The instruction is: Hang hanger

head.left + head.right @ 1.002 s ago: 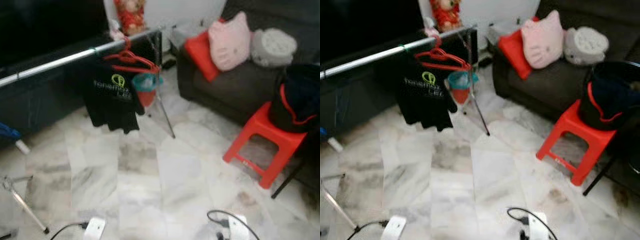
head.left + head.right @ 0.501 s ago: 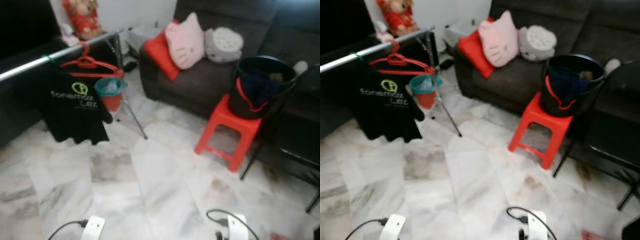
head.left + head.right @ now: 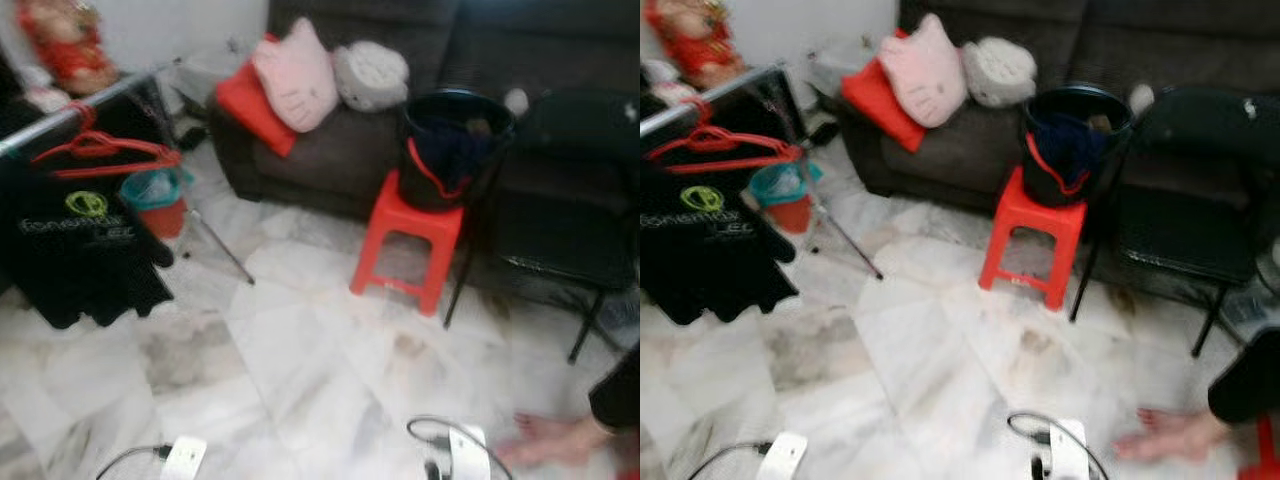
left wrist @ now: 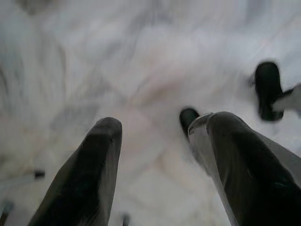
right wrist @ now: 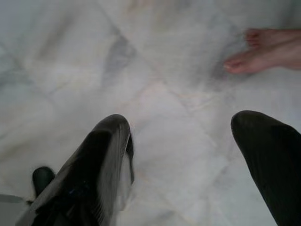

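Red hanger (image 3: 100, 158) hung on rail (image 3: 60, 112) at 10 o'clock | left gripper (image 4: 157, 136) and right gripper (image 5: 181, 136) spread, empty, over marble floor (image 3: 300, 380) | next hanger likely in bucket (image 3: 452, 140) at 1 o'clock; best approached squarely, clear of bare foot (image 3: 550, 440).

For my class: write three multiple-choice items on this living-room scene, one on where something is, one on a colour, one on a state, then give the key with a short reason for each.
1. Where does the black bucket stand?
A. on the red stool
B. on the sofa
C. on the floor

2. What colour is the hanger on the rail?
A. blue
B. red
C. white

3. How do the right gripper's fingers stand?
A. shut on a hanger
B. shut, empty
C. open, empty

Key: 1 A, the bucket sits on top of the red stool before the sofa. 2 B, the hanger beside the black shirt is red. 3 C, bare floor shows between the spread fingers.
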Robot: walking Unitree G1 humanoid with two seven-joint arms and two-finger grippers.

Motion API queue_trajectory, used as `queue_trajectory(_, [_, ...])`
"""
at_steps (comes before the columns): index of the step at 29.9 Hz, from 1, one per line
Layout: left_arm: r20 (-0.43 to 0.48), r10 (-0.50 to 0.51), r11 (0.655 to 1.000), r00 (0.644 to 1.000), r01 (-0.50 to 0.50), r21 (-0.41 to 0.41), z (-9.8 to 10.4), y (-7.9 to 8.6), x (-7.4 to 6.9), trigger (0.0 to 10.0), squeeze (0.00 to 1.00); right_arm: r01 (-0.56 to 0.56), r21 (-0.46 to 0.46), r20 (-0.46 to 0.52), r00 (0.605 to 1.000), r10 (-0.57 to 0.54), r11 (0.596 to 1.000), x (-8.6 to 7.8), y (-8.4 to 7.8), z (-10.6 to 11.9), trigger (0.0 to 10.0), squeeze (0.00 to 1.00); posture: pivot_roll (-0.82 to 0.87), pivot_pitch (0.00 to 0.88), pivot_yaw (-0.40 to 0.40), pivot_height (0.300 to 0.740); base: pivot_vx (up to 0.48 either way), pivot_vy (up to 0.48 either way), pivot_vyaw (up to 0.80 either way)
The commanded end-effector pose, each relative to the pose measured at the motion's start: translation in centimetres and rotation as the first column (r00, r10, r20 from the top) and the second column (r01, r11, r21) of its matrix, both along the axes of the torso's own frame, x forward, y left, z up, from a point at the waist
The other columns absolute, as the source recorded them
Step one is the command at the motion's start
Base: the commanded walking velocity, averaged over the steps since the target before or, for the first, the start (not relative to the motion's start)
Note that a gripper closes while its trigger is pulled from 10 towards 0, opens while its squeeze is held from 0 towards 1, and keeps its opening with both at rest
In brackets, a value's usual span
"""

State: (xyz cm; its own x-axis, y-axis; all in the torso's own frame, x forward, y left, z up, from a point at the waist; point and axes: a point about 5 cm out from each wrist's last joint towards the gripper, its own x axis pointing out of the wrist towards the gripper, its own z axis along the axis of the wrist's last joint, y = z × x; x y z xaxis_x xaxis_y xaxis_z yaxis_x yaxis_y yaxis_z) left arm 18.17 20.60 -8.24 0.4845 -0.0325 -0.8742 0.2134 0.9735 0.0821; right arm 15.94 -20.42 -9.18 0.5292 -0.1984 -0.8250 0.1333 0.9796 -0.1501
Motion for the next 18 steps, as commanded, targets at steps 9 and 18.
queue_trajectory(9, [-0.038, -0.002, 1.000, 0.999, 0.003, 0.024, -0.37, 0.63, -1.02, 10.0, 0.00, -0.005, 0.020, 0.024, 1.000, 0.004, 1.000, 0.42, 0.75, 0.09, 10.0, 0.00, -0.01, 0.000, 0.028, 0.740, 0.000, 0.000, -0.49])
queue_trajectory(18, [-0.049, -0.015, 0.999, 0.999, 0.017, 0.039, -0.40, 0.73, -1.10, 10.0, 0.00, -0.005, 0.033, 0.048, 0.999, 0.003, 0.999, 0.90, 1.08, 0.27, 10.0, 0.00, -0.02, 0.000, 0.030, 0.740, 0.000, 0.000, 0.00])
